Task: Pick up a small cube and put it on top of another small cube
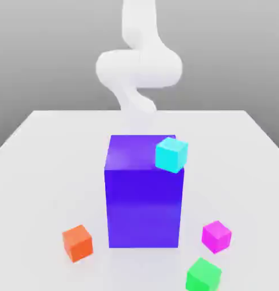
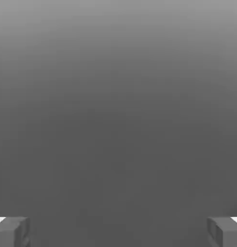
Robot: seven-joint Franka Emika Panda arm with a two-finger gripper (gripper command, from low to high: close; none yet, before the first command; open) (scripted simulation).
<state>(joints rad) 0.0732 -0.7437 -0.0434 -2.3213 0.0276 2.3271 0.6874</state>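
The small magenta cube (image 1: 216, 236) sits on the white table (image 1: 39, 170) at the exterior view's front right. The small green cube (image 1: 203, 275) lies just in front of it near the table's front edge, a small gap apart. My white arm (image 1: 138, 68) curls up behind the tall block, far from both cubes. In the hand view my gripper (image 2: 118, 233) is open. Its two grey fingertips (image 2: 12, 231) stand wide apart with nothing between them, against plain grey.
A large blue-purple block (image 1: 144, 193) stands mid-table. A cyan cube (image 1: 171, 154) shows at its upper right corner; I cannot tell whether it rests on the block. An orange cube (image 1: 78, 242) lies at the front left.
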